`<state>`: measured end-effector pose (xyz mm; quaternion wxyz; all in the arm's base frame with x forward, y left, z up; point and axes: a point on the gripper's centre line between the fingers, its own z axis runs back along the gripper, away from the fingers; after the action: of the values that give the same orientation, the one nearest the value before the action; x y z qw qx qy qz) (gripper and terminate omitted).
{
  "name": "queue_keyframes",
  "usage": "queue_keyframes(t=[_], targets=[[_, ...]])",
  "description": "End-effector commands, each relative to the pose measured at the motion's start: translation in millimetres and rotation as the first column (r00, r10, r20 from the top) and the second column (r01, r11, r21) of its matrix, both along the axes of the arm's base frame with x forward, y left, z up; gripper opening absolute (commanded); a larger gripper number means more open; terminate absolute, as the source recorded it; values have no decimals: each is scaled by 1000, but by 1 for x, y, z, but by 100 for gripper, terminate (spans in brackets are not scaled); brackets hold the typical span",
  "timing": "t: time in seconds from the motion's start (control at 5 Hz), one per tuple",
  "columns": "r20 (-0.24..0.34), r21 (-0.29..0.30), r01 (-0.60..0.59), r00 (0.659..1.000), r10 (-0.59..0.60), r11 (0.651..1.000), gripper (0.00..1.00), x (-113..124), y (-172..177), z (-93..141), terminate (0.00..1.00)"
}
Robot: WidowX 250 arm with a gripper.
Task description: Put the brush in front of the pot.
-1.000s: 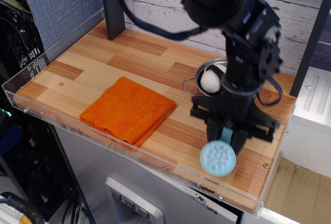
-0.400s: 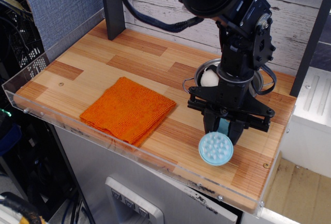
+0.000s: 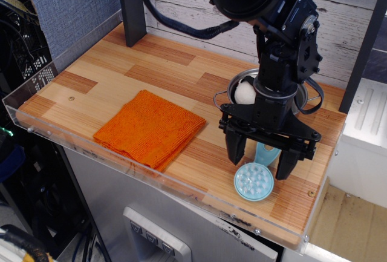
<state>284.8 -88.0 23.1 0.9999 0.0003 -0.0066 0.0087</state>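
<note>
The light-blue brush [image 3: 254,179] lies flat on the wooden table near its front right edge, bristles up, handle pointing back toward the pot. The shiny steel pot [image 3: 233,94] stands behind it, mostly hidden by the arm, with a white ball [image 3: 245,93] inside. My gripper [image 3: 261,155] hangs just above the brush handle with its two black fingers spread wide on either side of it, holding nothing.
An orange folded cloth [image 3: 149,128] lies at the table's middle front. A clear acrylic rim [image 3: 181,184] runs along the table edges. A dark post [image 3: 131,8] stands at the back left. Bare wood shows at the left and back.
The gripper, shut on the brush handle a second ago, opened and let it go. The brush now rests flat.
</note>
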Motion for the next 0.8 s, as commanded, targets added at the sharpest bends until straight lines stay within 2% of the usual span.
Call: queue_keyframes(t=[0.0,0.2,0.6], targets=[[229,1,26,973,-25,1000,100,6,22,100,0],[244,1,3,970,-3,1000,100,14,44,123,0],[194,-1,-16,981,16,1000,100,42,98,136,0]])
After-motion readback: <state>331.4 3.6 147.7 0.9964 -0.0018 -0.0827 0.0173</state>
